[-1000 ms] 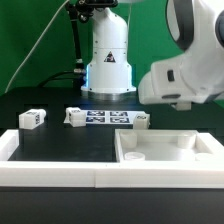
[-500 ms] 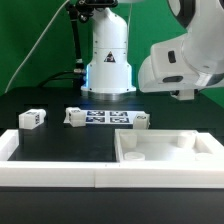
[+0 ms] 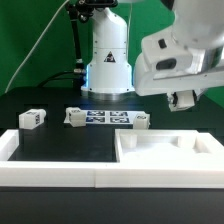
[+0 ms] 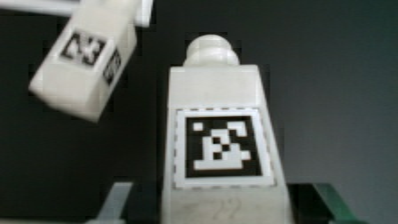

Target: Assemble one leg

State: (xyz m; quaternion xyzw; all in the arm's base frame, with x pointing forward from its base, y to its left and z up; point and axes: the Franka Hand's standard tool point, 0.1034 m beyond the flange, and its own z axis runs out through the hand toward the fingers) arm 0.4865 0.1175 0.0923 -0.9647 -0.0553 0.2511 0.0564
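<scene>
My gripper (image 3: 182, 101) hangs above the black table behind the right part of the large white panel (image 3: 170, 152). In the wrist view the gripper (image 4: 222, 206) is shut on a leg (image 4: 221, 130), a white post with a square tag and a rounded peg at its far end. Grey fingers (image 4: 127, 203) flank its base. A second leg (image 4: 89, 58) lies tilted on the black table beyond it. In the exterior view, loose legs lie at the left (image 3: 32, 118), by the marker board (image 3: 75, 116) and at the panel's back edge (image 3: 141, 122).
The marker board (image 3: 108, 118) lies flat in front of the robot base (image 3: 108, 60). A white raised rim (image 3: 50, 172) runs along the front of the black table. The panel has raised rims and fills the front right.
The arm has risen over the last second, lifting the gripper up from the black table behind the panel. The loose legs on the table have not moved.
</scene>
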